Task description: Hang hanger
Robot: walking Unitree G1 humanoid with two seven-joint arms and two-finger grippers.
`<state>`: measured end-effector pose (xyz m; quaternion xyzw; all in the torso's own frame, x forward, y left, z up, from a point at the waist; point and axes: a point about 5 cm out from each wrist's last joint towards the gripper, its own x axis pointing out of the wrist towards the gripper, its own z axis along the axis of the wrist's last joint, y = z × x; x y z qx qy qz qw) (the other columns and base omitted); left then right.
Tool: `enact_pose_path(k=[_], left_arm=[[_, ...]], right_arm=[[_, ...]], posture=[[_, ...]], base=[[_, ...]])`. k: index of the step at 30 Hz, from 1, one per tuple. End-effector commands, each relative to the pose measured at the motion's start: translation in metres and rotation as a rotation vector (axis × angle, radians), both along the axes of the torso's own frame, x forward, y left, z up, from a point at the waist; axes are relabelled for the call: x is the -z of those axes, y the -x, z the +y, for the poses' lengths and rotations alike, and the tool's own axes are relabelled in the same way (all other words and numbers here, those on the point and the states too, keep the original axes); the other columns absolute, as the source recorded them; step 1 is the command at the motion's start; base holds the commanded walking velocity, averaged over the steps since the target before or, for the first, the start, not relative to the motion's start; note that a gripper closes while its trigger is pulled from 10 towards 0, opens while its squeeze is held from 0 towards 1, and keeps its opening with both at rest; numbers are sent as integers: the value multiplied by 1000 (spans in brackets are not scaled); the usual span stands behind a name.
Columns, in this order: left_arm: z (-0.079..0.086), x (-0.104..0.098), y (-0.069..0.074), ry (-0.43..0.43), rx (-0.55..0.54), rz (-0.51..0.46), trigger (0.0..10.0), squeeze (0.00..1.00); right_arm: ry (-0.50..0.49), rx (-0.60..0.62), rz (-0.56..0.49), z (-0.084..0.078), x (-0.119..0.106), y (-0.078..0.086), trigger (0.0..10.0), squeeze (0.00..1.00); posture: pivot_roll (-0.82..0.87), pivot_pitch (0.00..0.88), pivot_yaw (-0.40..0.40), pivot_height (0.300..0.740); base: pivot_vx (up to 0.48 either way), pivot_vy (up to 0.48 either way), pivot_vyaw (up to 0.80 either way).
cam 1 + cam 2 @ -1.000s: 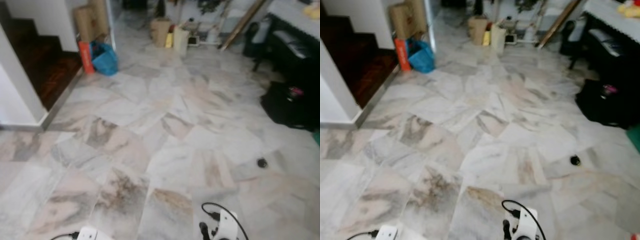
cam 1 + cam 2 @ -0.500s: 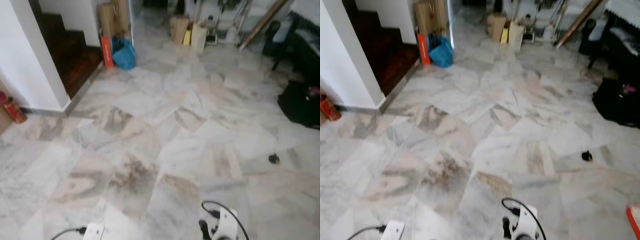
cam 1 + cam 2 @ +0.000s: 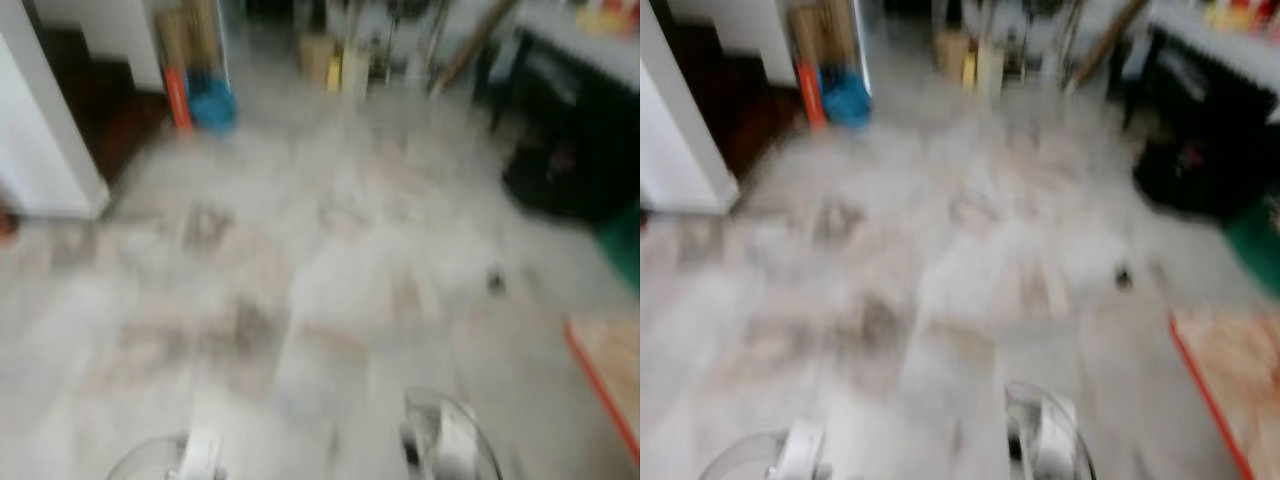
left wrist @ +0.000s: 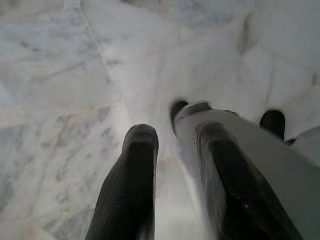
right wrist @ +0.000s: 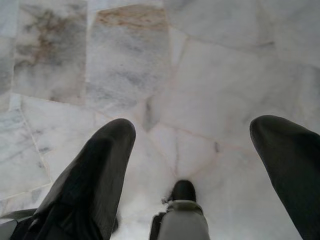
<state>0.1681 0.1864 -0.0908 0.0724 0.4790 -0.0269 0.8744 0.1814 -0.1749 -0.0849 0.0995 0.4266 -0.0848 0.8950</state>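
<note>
While the robot walks, the left eye view is smeared with blur: a pale marble floor point(image 3: 300, 250) runs ahead to a white wall point(image 3: 40, 130) with a dark stairway point(image 3: 100, 100) beside it, an orange thing point(image 3: 177, 97) and a blue bag point(image 3: 212, 105) at the wall's foot, and cardboard boxes point(image 3: 330, 60) further back. On the right stand a dark table point(image 3: 570, 80) with a black bag point(image 3: 555, 180) under it, and a small dark object point(image 3: 495, 283) lies on the tiles. An orange-edged board point(image 3: 605, 380) lies at the right edge.

The right eye view gives the same room, equally blurred; both arms hang low at the bottom edge.

The left wrist view looks down at the tiles, with the robot's own leg and foot point(image 4: 240, 150) just beside the left gripper point(image 4: 172, 140); its fingers stand a little apart and hold nothing.

The right wrist view shows the right gripper point(image 5: 200, 145) over bare tiles, its fingers wide apart and empty, a foot point(image 5: 182, 220) below.

No hanger can be made out anywhere, so where it lies cannot be told. As a judgement, a hanger would be light and stiff, apt to swing or slip in the fingers; the straight lower bar or the neck under the hook seems the best hold.

No writing or brand can be read.
</note>
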Motion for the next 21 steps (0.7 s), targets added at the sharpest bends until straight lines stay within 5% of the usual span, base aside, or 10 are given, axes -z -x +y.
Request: enact_pose_path(k=[1,21], left_arm=[[14,4,14,-21,-20,59,10000,0],[18,4,14,-20,-16,65,10000,0]], right_arm=[[-9,14,5,1,1,1,10000,0],[-11,14,8,1,1,1,10000,0]], posture=[[83,0,-51,740],[81,0,-52,740]], base=[[-334,0,0],[-339,0,0]])
